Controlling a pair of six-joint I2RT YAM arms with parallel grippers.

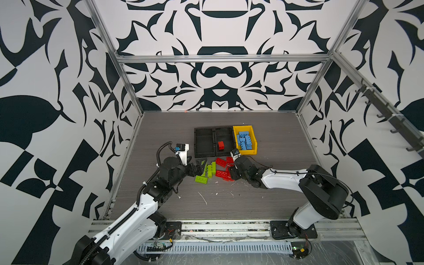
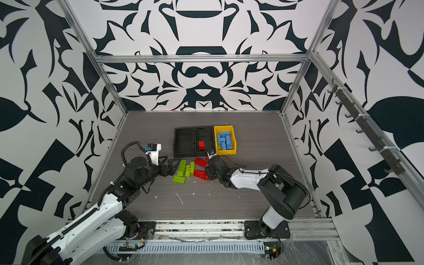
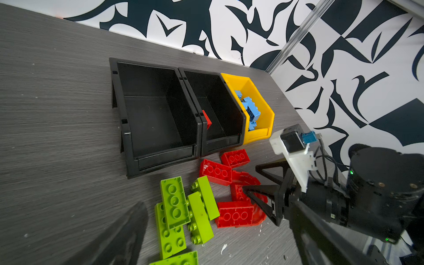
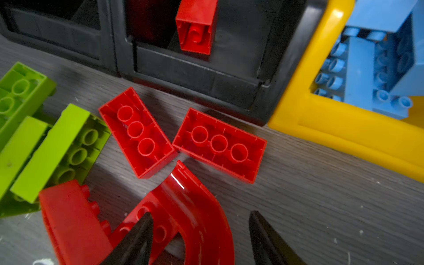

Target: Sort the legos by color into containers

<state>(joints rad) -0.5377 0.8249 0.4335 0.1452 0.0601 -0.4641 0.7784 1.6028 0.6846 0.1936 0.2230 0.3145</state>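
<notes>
right gripper (image 4: 199,214) is held open over the red arch (image 4: 190,197); left gripper (image 2: 172,167) is spread wide by the green legos (image 3: 174,202). blue legos (image 4: 362,75) are piled in the yellow bin (image 4: 321,124), one red brick (image 4: 197,25) in a black bin (image 3: 229,110).

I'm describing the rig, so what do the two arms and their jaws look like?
Both arms have white shells and black joints. A ribbed black conduit runs along the left arm; the right arm shows a thinner black cable. Each wrist carries a white camera mount with a blue plug. The jaws are black, pointed and triangular.
</notes>
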